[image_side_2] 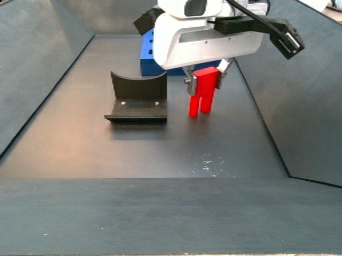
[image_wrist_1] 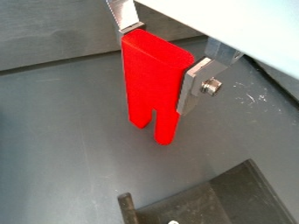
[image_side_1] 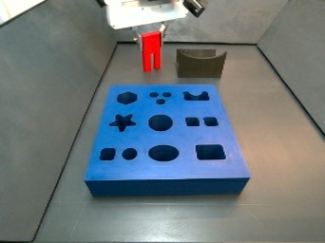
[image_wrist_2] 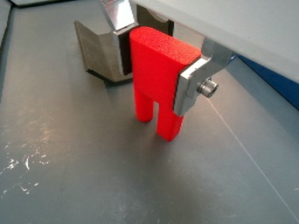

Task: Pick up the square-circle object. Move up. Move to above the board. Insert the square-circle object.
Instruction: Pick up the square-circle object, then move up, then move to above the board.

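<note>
One bright red upright block, the square-circle object (image_wrist_1: 152,83), stands with its solid top between the two flat silver finger plates of the hand (image_wrist_1: 163,59), and its two legs, split by one slot, point down toward the dark grey counter (image_wrist_1: 59,149). In both wrist views the fingers (image_wrist_2: 197,80) press against opposite faces of the block's upper part, so the hand is closed narrowly onto the square-circle object (image_wrist_2: 158,79); one bolt head shows on the nearer finger plate. Whether the leg tips touch the counter (image_wrist_2: 82,166) or hang just above it cannot be told. In a side view the hand (image_side_1: 151,30) sits beneath the white wrist housing at the far end of the counter (image_side_1: 279,142), with the red block (image_side_1: 151,50) hanging below it, beyond the far edge of one large flat blue rectangular board (image_side_1: 172,176) and apart from it. The board carries thirteen shaped cut-outs in three rows, among them one star, one hexagon, circles and squares. One dark L-shaped fixture (image_side_1: 200,63) stands on the counter just beside the red block. In a side view the fixture (image_side_2: 135,101) stands on one side of the square-circle object (image_side_2: 203,93), the hand (image_side_2: 209,68) is above the block, and part of the blue board (image_side_2: 148,50) shows behind the wrist housing.
</note>
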You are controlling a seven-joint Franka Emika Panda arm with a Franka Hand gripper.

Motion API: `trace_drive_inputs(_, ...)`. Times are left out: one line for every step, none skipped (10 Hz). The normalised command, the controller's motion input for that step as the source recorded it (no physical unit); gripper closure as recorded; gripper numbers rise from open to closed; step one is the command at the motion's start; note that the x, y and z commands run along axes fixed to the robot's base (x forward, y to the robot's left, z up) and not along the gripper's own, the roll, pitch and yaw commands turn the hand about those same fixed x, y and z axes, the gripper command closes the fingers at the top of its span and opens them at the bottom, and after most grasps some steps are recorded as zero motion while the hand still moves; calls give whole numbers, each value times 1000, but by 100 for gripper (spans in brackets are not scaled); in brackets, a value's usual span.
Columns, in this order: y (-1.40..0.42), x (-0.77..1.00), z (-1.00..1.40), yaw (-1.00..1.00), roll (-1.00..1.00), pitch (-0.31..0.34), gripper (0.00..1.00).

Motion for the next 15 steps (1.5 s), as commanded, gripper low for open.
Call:
trace_drive_inputs(0,0,0,0,0,0,100)
trace_drive_inputs(0,0,0,0,0,0,100)
trace_drive_inputs(0,0,0,0,0,0,100)
trace_drive_inputs(0,0,833,0,0,0,100)
trace_drive_inputs(39,44,844,32,5,-2,100)
trace_drive_inputs(28,17,739,27,3,30,100)
trace_drive_inputs(16,10,552,17,5,50,100)
trace_drive_inputs(14,5,390,13,11,54,100)
trace_drive_inputs(11,3,219,8,16,57,100)
trace_drive_inputs(3,124,1000,-351,-149,-224,100)
trace_drive_inputs(1,123,1000,-343,-147,-223,100)
trace_drive_inputs(1,102,1000,-234,-154,-142,100)
trace_drive_inputs(1,98,1000,-181,-154,-105,100)
trace_drive_inputs(2,94,1000,-108,-154,-38,100)
trace_drive_inputs(3,90,1000,-69,-155,13,100)
